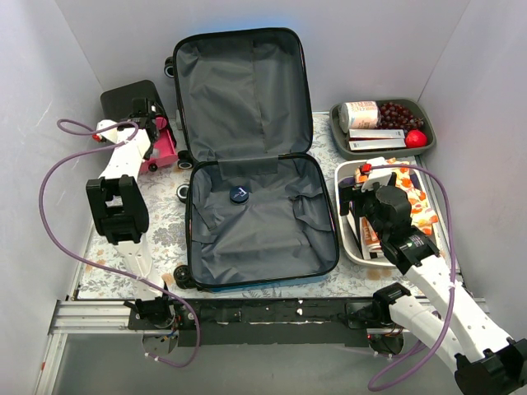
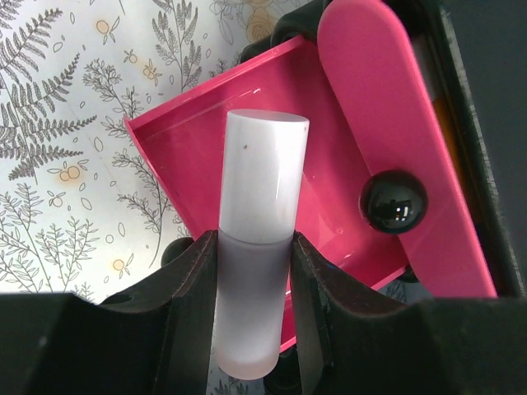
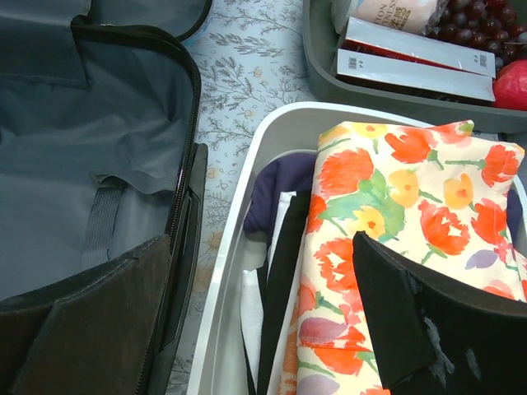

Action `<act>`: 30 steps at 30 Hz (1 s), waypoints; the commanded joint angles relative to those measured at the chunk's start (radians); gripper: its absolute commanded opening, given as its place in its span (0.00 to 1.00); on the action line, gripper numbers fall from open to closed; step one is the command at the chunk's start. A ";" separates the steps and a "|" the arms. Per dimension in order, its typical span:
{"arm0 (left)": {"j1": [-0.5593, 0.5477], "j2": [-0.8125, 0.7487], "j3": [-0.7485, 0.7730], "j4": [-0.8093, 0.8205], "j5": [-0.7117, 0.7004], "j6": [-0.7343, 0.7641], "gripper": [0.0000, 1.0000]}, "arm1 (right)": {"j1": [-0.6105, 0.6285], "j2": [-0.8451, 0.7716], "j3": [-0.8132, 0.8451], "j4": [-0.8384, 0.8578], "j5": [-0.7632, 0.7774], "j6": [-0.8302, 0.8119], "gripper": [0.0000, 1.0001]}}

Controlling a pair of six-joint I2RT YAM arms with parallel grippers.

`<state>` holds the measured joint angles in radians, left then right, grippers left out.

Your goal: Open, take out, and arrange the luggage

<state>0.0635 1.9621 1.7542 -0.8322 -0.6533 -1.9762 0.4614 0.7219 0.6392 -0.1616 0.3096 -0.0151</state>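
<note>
**Overhead view.** The luggage [image 1: 263, 243] is lying open at the middle of the table [image 1: 160, 234]. Its lower shell is reaching almost to the near edge, and its lid [image 1: 239, 90] is extending past the far edge toward the back wall. Dark grey lining is showing in both halves, and black wheels are projecting along the left side. A small round dark object [image 1: 239, 194] is resting on the lining near the hinge.

**Left side.** A black box [image 1: 128, 97] with pink drawers is sitting at the far-left corner, just beside the lid. The left gripper [image 1: 150, 117] is hovering at this box. In the left wrist view its fingers [image 2: 193, 280] are clamping a white frosted cylindrical bottle [image 2: 262, 189] by its lower body. The bottle is hanging above an open pink drawer [image 2: 198, 164], next to a drawer front carrying a black knob [image 2: 394, 202].

**Right side.** A white bin [image 1: 346, 243] is standing along the right edge, just beside the lower shell. It is holding a folded floral cloth [image 3: 387, 197] and darker fabric. The right gripper [image 1: 368, 183] is hanging over this bin with its fingers [image 3: 428, 321] spread wide and grasping nothing. A grey tray [image 1: 339, 136] at the far-right corner is holding a can [image 1: 360, 113], dark grapes [image 1: 399, 115], flat packets [image 1: 375, 138] and a red fruit [image 1: 417, 138].
</note>
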 commanded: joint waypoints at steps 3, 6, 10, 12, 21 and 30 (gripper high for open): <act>0.002 0.000 0.028 -0.030 -0.015 -0.288 0.05 | 0.006 0.011 0.010 0.030 0.025 -0.016 0.98; 0.015 0.024 0.028 -0.007 0.012 -0.303 0.07 | 0.006 0.017 0.010 0.031 0.020 -0.014 0.98; 0.018 0.058 0.050 0.045 0.038 -0.262 0.07 | 0.006 0.028 0.014 0.030 0.017 -0.013 0.98; 0.019 0.076 0.089 0.007 0.037 -0.294 0.07 | 0.006 0.031 0.016 0.030 0.020 -0.013 0.98; 0.027 0.132 0.123 -0.002 0.087 -0.365 0.19 | 0.006 0.033 0.011 0.030 0.028 -0.019 0.98; 0.030 0.133 0.153 0.019 0.078 -0.300 0.56 | 0.006 0.042 0.011 0.034 0.033 -0.022 0.98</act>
<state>0.0841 2.1262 1.8763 -0.8421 -0.5644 -1.9965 0.4614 0.7559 0.6392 -0.1616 0.3244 -0.0288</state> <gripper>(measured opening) 0.549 0.982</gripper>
